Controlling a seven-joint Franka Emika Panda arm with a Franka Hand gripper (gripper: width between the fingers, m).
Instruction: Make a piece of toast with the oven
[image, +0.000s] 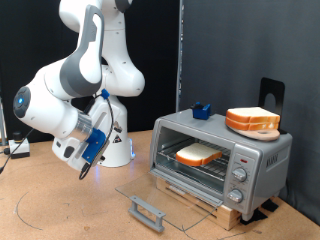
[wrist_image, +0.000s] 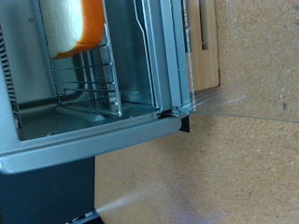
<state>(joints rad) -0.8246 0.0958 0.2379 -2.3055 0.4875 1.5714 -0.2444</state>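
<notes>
Bread stack (image: 253, 121) atop oven (image: 262, 160); door (image: 165, 197) down, toast (image: 198, 154) racked

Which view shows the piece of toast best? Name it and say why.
The exterior view: the whole piece of toast lies flat on the rack inside the open oven. The wrist view shows only one cropped corner of it at the frame edge.

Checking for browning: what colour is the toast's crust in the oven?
Orange-tan crust, pale face on the piece of toast; clearest in the wrist view.
</notes>
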